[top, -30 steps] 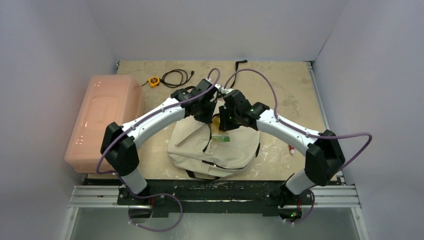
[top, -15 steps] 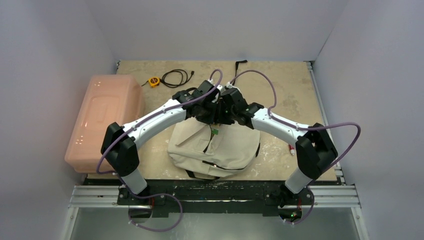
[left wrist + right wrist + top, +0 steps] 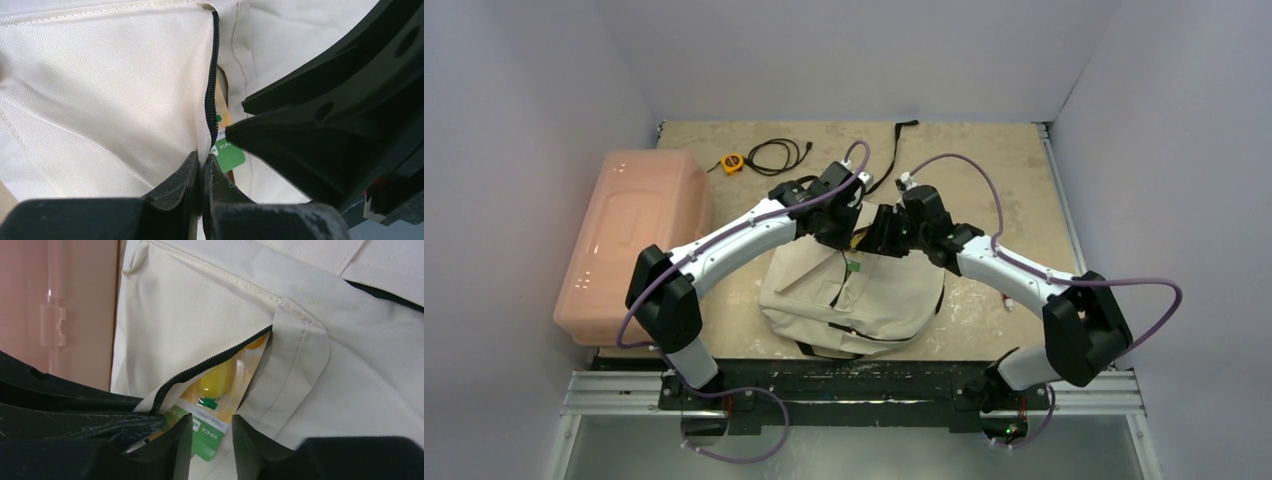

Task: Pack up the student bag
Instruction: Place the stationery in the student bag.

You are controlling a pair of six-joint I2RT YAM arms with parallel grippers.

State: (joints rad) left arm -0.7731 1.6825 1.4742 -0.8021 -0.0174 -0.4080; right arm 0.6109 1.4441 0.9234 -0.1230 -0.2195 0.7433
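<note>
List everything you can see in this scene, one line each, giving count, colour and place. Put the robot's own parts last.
student bag: one, beige with black zipper, middle of the table, opening unzipped
packet: one, yellow and green, sticking out of the bag's opening
bin: one, pink, left of the bag
small yellow object: one, far left part of the table
cable: one, black, coiled next to the small yellow object
table: one, tan, under everything
left gripper: one, black, shut on the bag's zipper edge
right gripper: one, black, jaws apart at the packet's green end
</note>
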